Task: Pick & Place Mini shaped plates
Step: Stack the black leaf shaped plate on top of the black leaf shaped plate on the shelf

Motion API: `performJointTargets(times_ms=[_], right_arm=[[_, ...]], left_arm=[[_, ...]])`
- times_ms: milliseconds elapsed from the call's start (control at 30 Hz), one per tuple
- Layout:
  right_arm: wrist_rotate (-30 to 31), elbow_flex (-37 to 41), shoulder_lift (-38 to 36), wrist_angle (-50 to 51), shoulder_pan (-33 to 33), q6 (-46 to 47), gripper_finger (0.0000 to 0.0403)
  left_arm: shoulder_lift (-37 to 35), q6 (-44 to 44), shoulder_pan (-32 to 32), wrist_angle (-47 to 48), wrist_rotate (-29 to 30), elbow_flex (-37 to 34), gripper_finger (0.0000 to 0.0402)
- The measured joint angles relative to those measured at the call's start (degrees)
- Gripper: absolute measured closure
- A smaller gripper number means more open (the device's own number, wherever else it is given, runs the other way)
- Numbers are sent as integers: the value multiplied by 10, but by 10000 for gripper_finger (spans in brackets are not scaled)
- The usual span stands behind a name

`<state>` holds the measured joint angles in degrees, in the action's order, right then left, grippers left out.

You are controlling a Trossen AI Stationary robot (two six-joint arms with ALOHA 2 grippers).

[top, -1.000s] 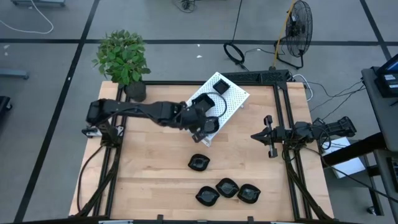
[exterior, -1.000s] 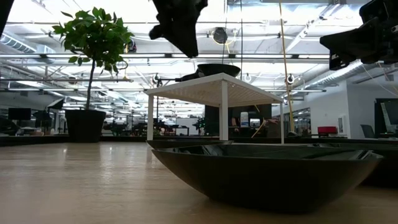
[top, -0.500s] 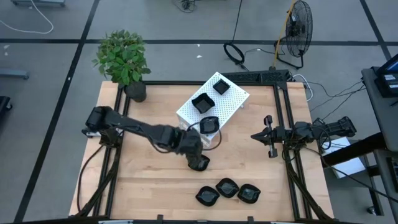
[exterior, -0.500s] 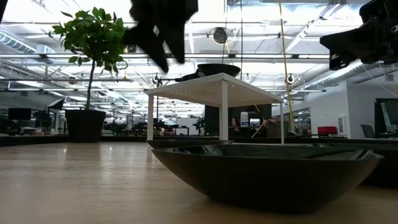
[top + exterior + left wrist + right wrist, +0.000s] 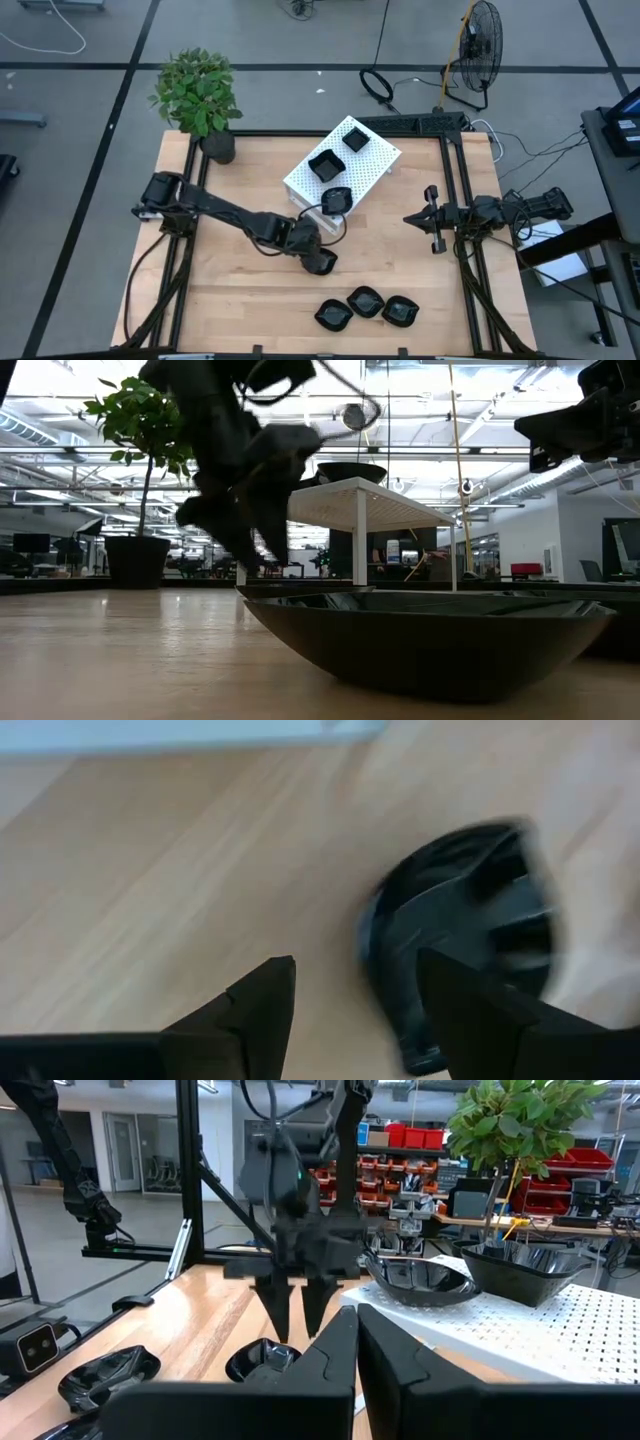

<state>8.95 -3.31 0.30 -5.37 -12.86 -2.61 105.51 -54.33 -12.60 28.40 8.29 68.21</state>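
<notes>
Glossy black mini shaped plates lie in two groups. Three rest on top of the white perforated box (image 5: 372,160), the nearest of them (image 5: 337,200) at its near end. Three more (image 5: 365,301) sit by the table's near edge. One plate (image 5: 323,264) lies alone mid-table. My left gripper (image 5: 311,254) stands open over this plate (image 5: 460,920), fingers pointing down. One finger (image 5: 450,990) is over the plate and the other (image 5: 265,995) is outside its rim. My right gripper (image 5: 432,218) waits shut at the table's right side. My left gripper stands open at the lone plate's rim (image 5: 385,935), coming from above. Whether a finger touches the plate, I cannot tell.
A potted plant (image 5: 200,95) stands at the far left corner. The white box sits aslant at the far middle. In the low view one plate (image 5: 430,640) fills the foreground. Bare wood lies left of the plates.
My left gripper has left the near end of the white box, where a plate now lies. It has gone toward the table's near edge and down to the lone plate mid-table. The plates on the table have stayed where they were.
</notes>
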Motion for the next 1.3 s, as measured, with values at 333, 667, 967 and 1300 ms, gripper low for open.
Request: performJointTargets(times_ms=[333, 667, 967, 1300], right_arm=[[0, 0, 0, 0, 0, 0, 403], [0, 0, 0, -1, 0, 0, 403], [0, 0, 0, 0, 0, 0, 403], [0, 0, 0, 0, 0, 0, 403]], left_arm=[[8, 2, 4, -42, -9, -18, 188], [53, 11, 6, -66, -43, -16, 188], [39, 27, 7, -62, -39, -15, 188], [37, 27, 7, -56, -39, -15, 268]])
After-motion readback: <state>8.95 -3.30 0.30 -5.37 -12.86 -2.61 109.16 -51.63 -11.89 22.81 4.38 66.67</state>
